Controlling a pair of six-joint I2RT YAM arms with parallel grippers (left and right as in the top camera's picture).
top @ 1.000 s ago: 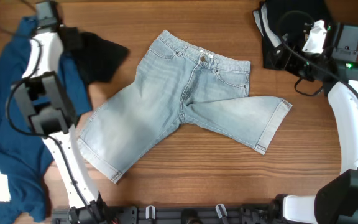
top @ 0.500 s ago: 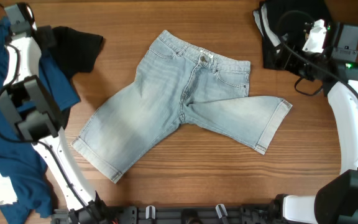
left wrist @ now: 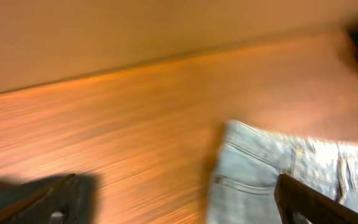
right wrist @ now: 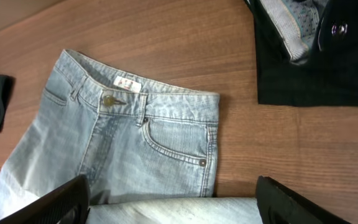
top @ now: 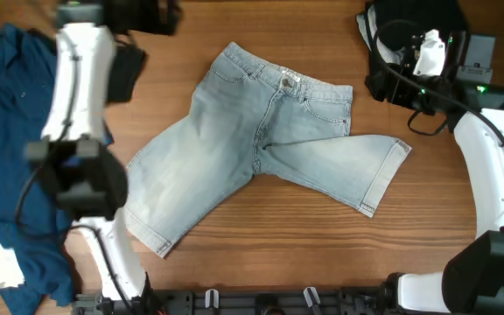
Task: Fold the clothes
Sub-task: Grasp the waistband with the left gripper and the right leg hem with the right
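Both grippers are spread wide and hold nothing. In the left wrist view, which is smeared with motion, the left gripper (left wrist: 176,211) shows bare table (left wrist: 104,124) between its fingers, and the denim shorts (left wrist: 272,180) begin ahead of it, toward its right finger: that is the waistband's left corner. The right gripper (right wrist: 176,208) looks down on the same shorts (right wrist: 135,149), with the button and right pocket straight ahead between its fingers and a black garment (right wrist: 309,68) off beyond its right finger.

From overhead, the shorts (top: 261,149) lie flat and face up. The waistband is on the side away from the arms' bases; one leg runs back toward the left arm's base and the other splays toward the right arm. The blue shirt (top: 16,131) lies outside the left arm.

Folding looks not yet begun. The long axis runs waistband to hems, so the fly seam is the likely crease. Each gripper sits near its own end of the waistband, the right seemingly closer to cloth
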